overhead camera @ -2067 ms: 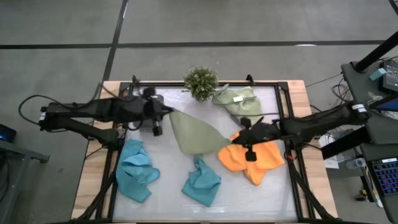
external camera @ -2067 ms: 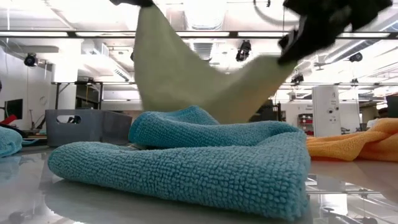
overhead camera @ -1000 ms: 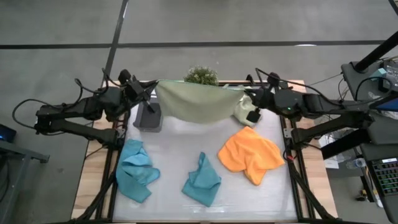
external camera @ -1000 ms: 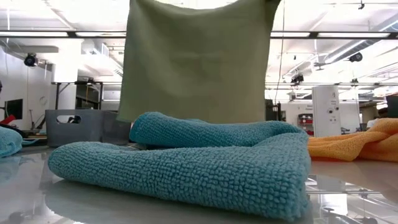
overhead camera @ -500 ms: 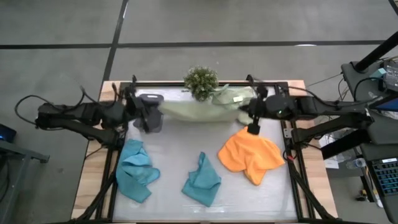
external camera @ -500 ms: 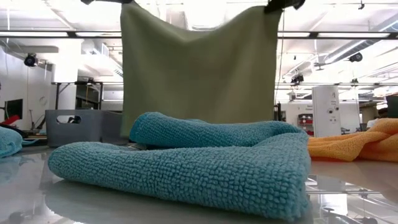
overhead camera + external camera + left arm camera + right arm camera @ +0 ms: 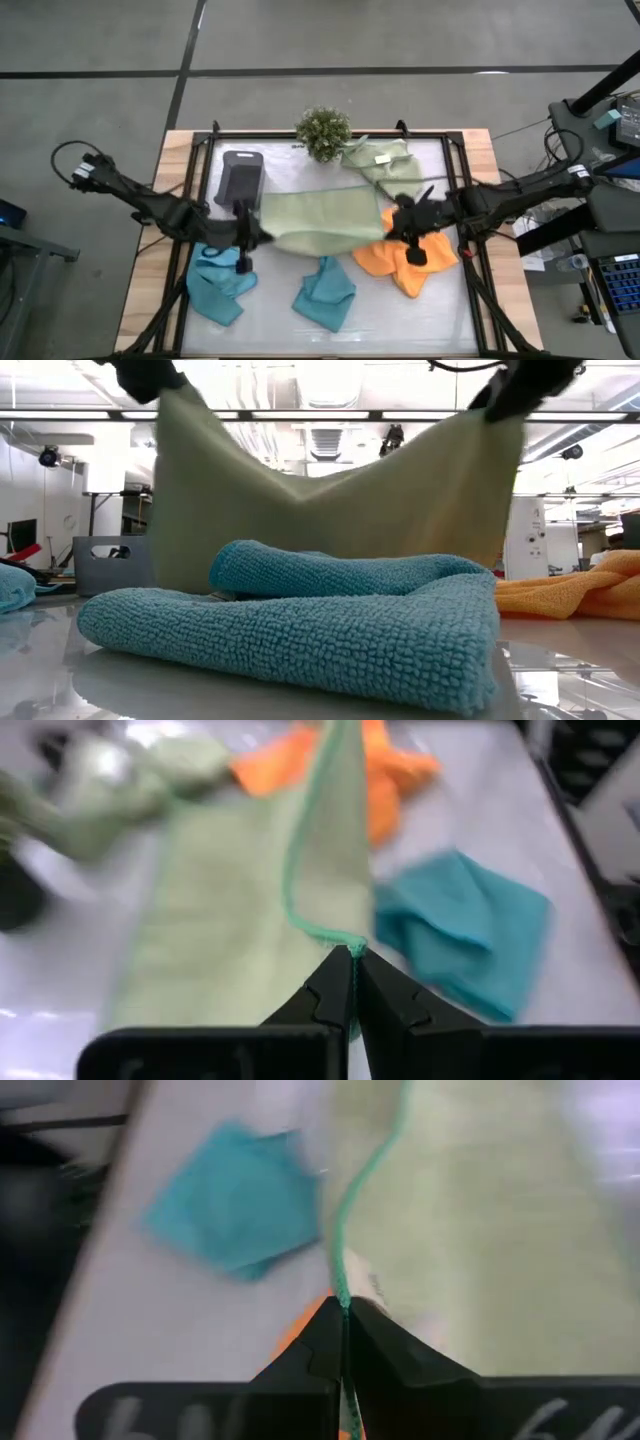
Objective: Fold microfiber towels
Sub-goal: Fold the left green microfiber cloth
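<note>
Table (image 7: 440,300): plant (image 7: 323,131), tray (image 7: 240,178), orange towel (image 7: 400,262), teal towels around.
Grippers: left gripper (image 7: 250,232), right gripper (image 7: 400,226) clamped shut on sage towel (image 7: 325,220) corners.
Change: towel lowered toward centre since earlier.

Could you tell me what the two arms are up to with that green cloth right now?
They are holding a sage-green towel stretched between them above the middle of the table. The left gripper is shut on one corner and the right gripper on another. An orange towel, two teal towels and a second green towel lie crumpled around it, not yet folded.
</note>
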